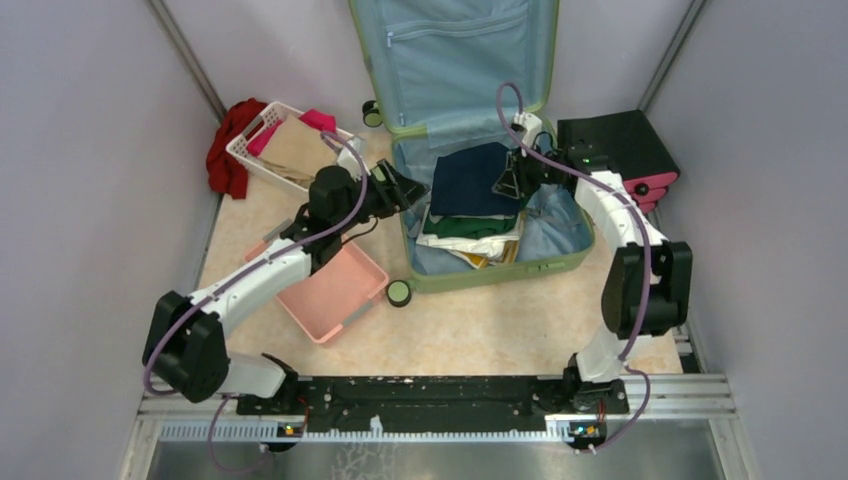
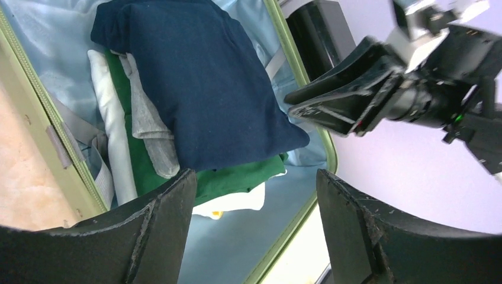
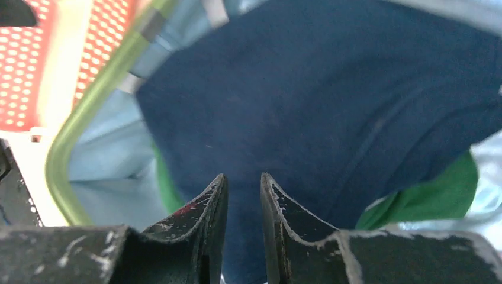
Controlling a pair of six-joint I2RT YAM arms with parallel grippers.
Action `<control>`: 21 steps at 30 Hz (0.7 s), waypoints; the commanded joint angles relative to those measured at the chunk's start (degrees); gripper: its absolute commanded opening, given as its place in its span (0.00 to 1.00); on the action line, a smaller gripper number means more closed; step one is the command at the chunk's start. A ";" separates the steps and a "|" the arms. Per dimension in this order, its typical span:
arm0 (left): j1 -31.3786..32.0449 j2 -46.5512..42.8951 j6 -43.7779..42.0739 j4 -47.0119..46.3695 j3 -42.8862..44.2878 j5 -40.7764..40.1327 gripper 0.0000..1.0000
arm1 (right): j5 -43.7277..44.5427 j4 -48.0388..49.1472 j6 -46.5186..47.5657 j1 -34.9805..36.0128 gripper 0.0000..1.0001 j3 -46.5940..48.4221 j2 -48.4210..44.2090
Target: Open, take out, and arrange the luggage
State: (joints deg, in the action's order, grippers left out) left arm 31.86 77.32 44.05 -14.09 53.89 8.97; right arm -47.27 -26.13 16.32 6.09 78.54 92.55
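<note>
Luggage open on table, lid up. Your left tool wide, empty; right tool narrow over navy garment — hold unclear. Shallow pinch risks slip, or dragging stack beneath.

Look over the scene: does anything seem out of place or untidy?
Yes. A red cloth lies crumpled beside the white basket, not in it. In the suitcase, the clothes under the navy top sit askew.

Pink basket, white basket, red cloth
</note>
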 commanded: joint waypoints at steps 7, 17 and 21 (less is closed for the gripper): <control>-0.22 13.06 7.57 -1.78 8.08 3.66 0.65 | 15.38 -1.16 -6.37 -0.21 0.27 0.63 7.43; -0.17 22.53 9.09 7.77 16.88 6.31 0.71 | 15.89 -0.86 -7.00 -1.66 0.27 -0.51 8.34; 0.15 23.85 9.87 7.38 17.67 8.79 0.64 | 14.98 -0.46 -7.17 -2.09 0.26 -1.11 8.04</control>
State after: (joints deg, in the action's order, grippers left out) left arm 31.77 99.98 52.53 -7.44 69.43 14.28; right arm -34.57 -27.46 9.17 5.21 78.26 99.92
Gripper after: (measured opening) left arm 0.665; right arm 0.266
